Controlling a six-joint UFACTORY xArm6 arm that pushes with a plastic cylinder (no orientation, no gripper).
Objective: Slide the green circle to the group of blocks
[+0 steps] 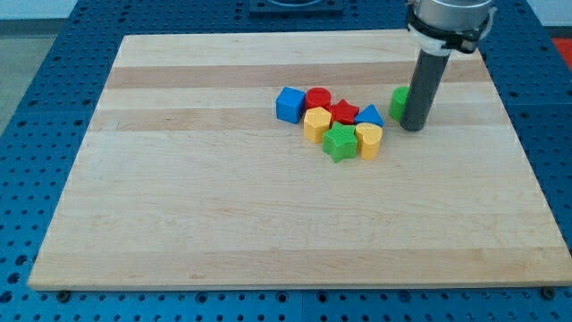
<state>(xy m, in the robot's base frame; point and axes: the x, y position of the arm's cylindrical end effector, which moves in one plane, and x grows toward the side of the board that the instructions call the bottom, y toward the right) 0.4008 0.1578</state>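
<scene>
On a pale wooden board (223, 206) set over a blue perforated table (54, 54), a cluster of small plastic blocks sits just above centre. From the view's left: a blue cube (289, 105), a red cylinder (317, 97), a yellow hexagonal block (316, 124), a red star (345, 112), a green star (340, 142), a blue triangular block (369, 115) and a yellow heart-shaped block (368, 139), packed touching or nearly so. Just right of the group, slightly apart from it, lies the green circle (399, 103), half hidden behind the dark rod. The rod's tip (411, 128) rests on the board against the circle's right side; it is a bare rod, with nothing to open or close.
</scene>
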